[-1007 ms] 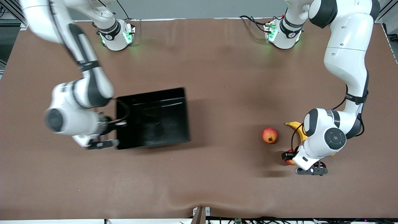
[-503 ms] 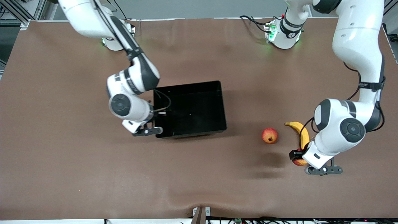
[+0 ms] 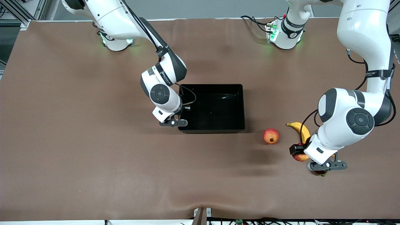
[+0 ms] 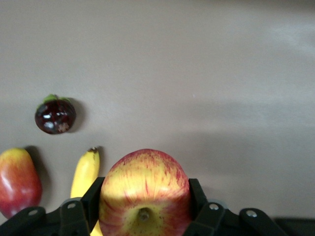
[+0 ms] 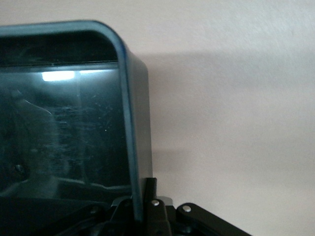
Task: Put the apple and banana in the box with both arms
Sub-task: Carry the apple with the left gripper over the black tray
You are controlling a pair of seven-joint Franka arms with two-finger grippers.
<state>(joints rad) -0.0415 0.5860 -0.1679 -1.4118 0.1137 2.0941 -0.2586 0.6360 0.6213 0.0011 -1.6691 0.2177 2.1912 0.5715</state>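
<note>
My left gripper (image 3: 326,165) is shut on the apple (image 4: 145,189), pinkish-red with yellow streaks, and holds it above the table by the fruit pile at the left arm's end. The hand hides part of the apple in the front view. The banana (image 3: 300,130) lies on the table under that arm and also shows in the left wrist view (image 4: 86,172). My right gripper (image 3: 178,122) is shut on the wall of the black box (image 3: 242,106) at its right-arm end. In the right wrist view the fingers (image 5: 150,189) pinch the rim (image 5: 132,123).
An orange-red fruit with a dark crown (image 3: 271,136) lies between the box and the banana. A red-yellow mango (image 3: 300,157) lies by the banana, under the left arm. A dark round fruit (image 4: 55,114) with a green cap lies close by.
My right gripper has dragged the box toward the left arm's end of the table, close to the crowned fruit. My left gripper has risen with the apple and shifted slightly.
</note>
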